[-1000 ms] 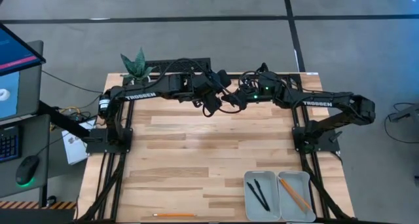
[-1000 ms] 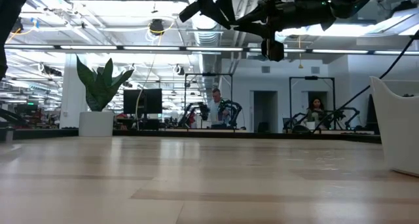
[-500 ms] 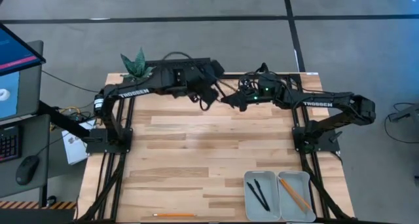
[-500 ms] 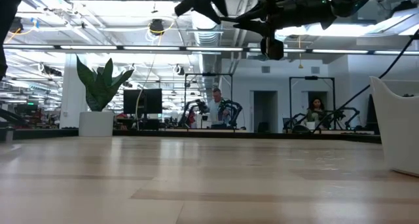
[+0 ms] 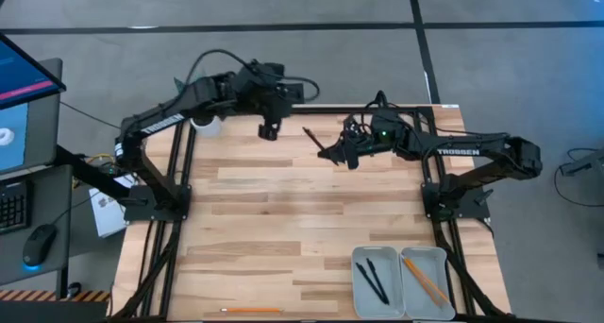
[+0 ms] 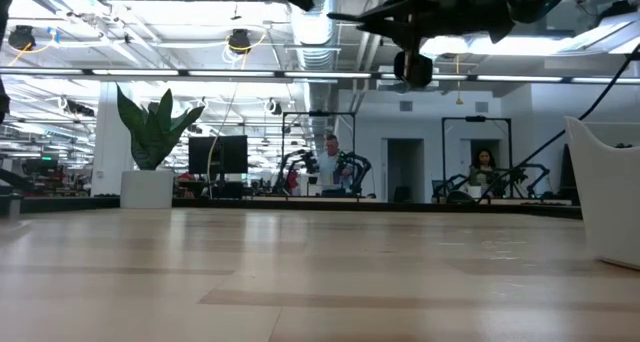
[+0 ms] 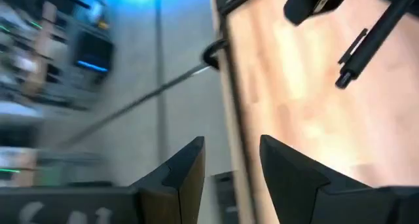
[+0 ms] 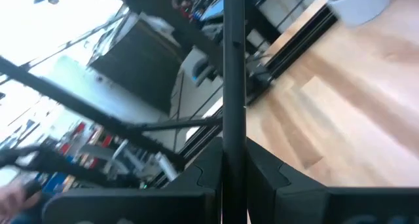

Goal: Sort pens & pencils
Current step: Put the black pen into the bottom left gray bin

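Above far bench edge: right gripper [image 5: 332,153] clenched on pen [image 5: 310,135], axis pointing toward released left gripper [image 5: 267,131].

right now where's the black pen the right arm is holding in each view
High view: the pen sticks out of the right gripper at the table's far middle.
Low view: cannot make it out among the dark arms overhead.
Left wrist view: the pen crosses an upper corner.
Right wrist view: the pen rises from between the fingers.
Shared landmark: the wooden table.
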You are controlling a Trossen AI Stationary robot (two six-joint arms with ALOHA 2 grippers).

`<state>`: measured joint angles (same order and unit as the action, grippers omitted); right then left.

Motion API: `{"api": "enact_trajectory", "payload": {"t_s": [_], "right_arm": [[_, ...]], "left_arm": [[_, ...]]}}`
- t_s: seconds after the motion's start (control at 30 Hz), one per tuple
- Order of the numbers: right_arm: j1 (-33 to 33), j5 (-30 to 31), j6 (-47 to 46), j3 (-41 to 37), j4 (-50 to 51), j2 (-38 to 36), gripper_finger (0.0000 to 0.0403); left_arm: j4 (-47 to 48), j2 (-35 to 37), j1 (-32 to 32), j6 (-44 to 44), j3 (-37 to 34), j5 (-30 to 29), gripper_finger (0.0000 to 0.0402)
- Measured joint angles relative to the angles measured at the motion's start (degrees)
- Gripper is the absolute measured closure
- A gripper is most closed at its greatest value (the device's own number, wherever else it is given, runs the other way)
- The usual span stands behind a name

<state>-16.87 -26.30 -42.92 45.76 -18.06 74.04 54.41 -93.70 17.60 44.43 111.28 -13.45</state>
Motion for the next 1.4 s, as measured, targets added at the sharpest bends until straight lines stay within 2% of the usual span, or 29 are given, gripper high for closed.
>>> {"api": "enact_trajectory", "payload": {"t_s": [0.2,0.27,0.37,0.47,0.6,0.67,0.8,1.07,1.2,1.4], "right_arm": [[3.85,0.84,-0.04,0.96,1.84,0.07,0.0341],[5.28,1.84,0.24,2.73,4.03,0.1,0.0341],[8.35,5.42,2.71,6.46,10.58,0.09,0.0341],[11.95,10.49,5.51,11.25,21.1,0.09,0.0342],[17.03,18.61,5.84,16.38,33.09,0.09,0.0342],[19.59,20.68,3.92,17.96,36.95,0.09,0.0342],[25.29,22.13,-4.17,19.06,43.32,-0.08,0.0341],[41.94,38.91,-25.19,19.12,54.4,-0.33,0.0341],[51.17,46.02,-36.72,19.12,56.13,-0.14,0.0341],[62.48,54.81,-56.01,19.3,58.36,2.37,0.0341]], "left_arm": [[7.52,4.59,4.67,-12.2,0.02,14.83,0.0262],[9.52,6.06,5.88,-15.37,0.02,18.0,0.0262],[11.28,8.55,6.81,-18.65,-0.73,20.17,0.0262],[10.3,12.62,6.79,-21.09,-4.1,19.81,0.0262],[5.76,19.85,6.79,-23.61,-12.64,18.99,0.0262],[2.54,23.96,6.8,-24.98,-17.99,18.69,0.0262],[-4.01,32.67,6.79,-27.17,-29.94,18.71,0.0262],[-24.03,43.91,6.79,-33.83,-51.74,18.64,0.0262],[-27.92,44.86,6.79,-35.94,-56.92,18.62,0.0262],[-30.88,44.42,6.76,-36.49,-59.82,18.58,0.0262]]}}
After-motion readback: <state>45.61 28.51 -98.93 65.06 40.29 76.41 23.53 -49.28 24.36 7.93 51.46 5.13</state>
